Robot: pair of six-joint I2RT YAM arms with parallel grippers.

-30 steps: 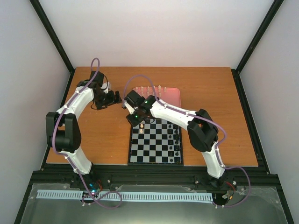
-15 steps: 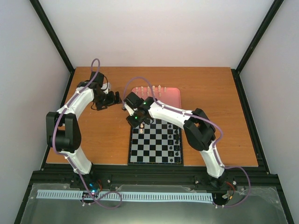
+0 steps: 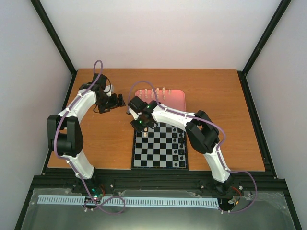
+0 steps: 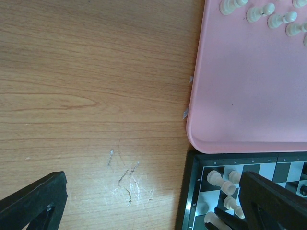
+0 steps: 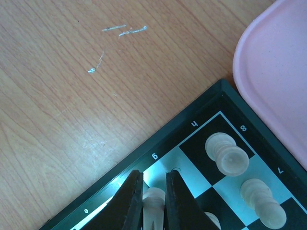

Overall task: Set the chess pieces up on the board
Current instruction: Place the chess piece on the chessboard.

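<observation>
The chequered board (image 3: 159,149) lies in front of the pink tray (image 3: 171,99). My right gripper (image 5: 153,191) is shut on a cream chess piece (image 5: 154,203), held over a light square by the board's far left corner (image 5: 144,153). Three more cream pieces (image 5: 225,154) stand on squares beside it. In the top view that gripper (image 3: 139,125) is at the board's far left corner. Several cream pieces (image 3: 156,91) stand along the tray's far edge. My left gripper (image 4: 153,211) is open and empty over bare wood, left of the tray (image 4: 249,86) and the board (image 4: 188,206).
Black pieces (image 3: 181,143) stand along the board's right side. The left arm (image 3: 81,103) reaches across the table's far left. Scratched wood (image 4: 124,177) lies under the left gripper. Black frame posts and pale walls enclose the table.
The right arm's elbow has swung left and its gripper has shifted slightly nearer over the board's far left corner, still holding the piece. The left gripper has not moved.
</observation>
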